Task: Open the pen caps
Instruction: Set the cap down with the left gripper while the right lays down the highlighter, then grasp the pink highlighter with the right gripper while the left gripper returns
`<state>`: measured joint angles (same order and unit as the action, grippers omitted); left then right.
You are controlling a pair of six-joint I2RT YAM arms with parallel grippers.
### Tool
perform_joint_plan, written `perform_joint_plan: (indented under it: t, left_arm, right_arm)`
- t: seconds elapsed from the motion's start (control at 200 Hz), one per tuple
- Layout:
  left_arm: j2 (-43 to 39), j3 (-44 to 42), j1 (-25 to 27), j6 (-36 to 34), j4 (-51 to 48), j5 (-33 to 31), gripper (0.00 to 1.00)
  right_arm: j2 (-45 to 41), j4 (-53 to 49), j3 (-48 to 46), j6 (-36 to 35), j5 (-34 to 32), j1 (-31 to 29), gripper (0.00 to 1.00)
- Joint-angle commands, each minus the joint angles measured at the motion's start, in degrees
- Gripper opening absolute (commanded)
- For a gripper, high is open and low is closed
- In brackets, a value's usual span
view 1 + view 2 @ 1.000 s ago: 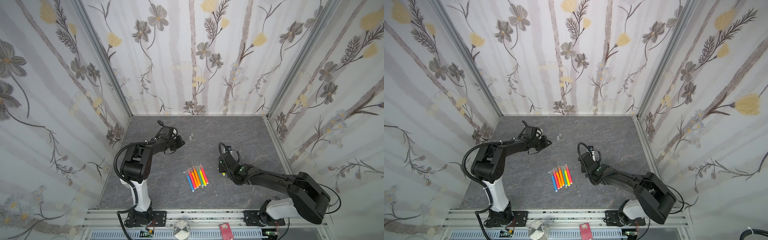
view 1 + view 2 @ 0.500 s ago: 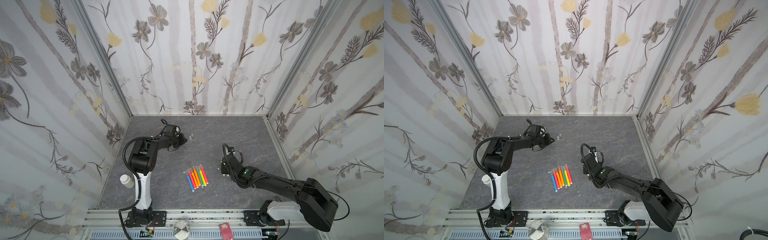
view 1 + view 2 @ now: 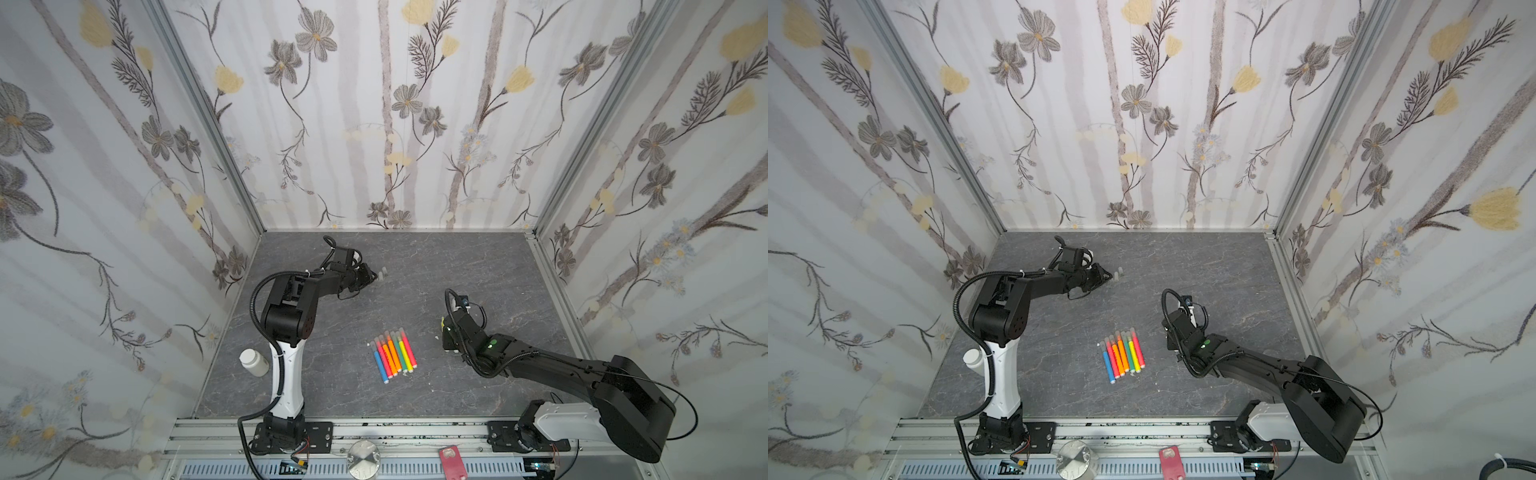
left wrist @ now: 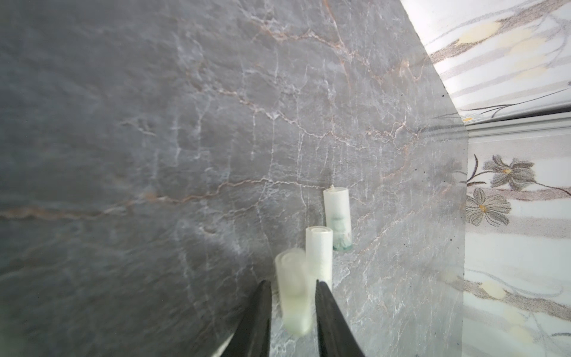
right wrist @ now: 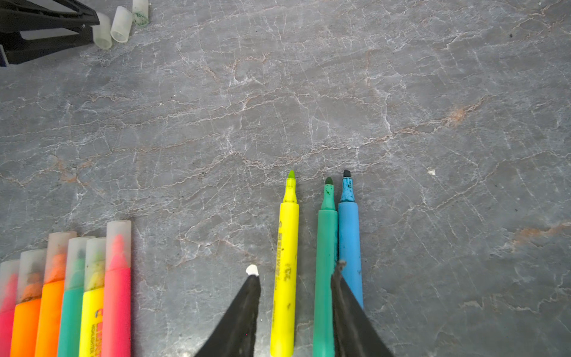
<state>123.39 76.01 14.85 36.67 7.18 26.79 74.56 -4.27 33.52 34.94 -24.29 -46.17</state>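
Straddling a translucent white plastic cap (image 4: 290,269), left gripper (image 4: 292,282) jaws sit parted (slim gaps each side); right gripper (image 5: 295,272) likewise unclenched around yellow marker pen (image 5: 287,235).

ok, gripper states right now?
Left gripper: open, a pen cap loose between its fingers.
Right gripper: open, straddling the uncapped yellow pen, gripping nothing.

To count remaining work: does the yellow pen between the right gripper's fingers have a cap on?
No, the yellow pen shows a bare pointed tip.
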Motion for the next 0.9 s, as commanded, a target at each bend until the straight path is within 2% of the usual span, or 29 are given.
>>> perform_joint_plan:
  t: [0.0, 0.22, 0.365, 0.5, 0.515, 0.899]
  left_arm:
    - [0.36, 0.54, 0.00, 0.16, -1.55, -0.81, 0.31]
    - [-0.48, 0.07, -0.07, 0.25, -1.64, -0.95, 0.32]
    - [-4.04, -1.47, -0.09, 0.25, -1.81, -0.25, 0.34]
    - [-10.57, -5.74, -0.43, 0.25, -1.80, 0.56, 0.34]
    - [-11.38, -6.12, -0.50, 0.25, -1.75, 0.70, 0.34]
    - [-33.25, -20.17, -1.72, -2.63, -5.48, -1.02, 0.37]
  right_arm:
    - [0.42, 1.01, 0.23, 0.55, -0.21, -0.06, 0.39]
    - [0.92, 1.52, 0.34, 0.47, 0.40, -0.12, 0.39]
    - [1.52, 2.06, 0.93, -0.10, 2.22, -0.19, 0.40]
    - [2.90, 2.04, 2.47, -1.04, 3.45, -0.41, 0.41]
    - [3.23, 2.01, 2.79, -1.18, 3.73, -2.10, 0.41]
    - [13.20, 1.29, 10.10, -1.69, 8.96, -8.07, 0.41]
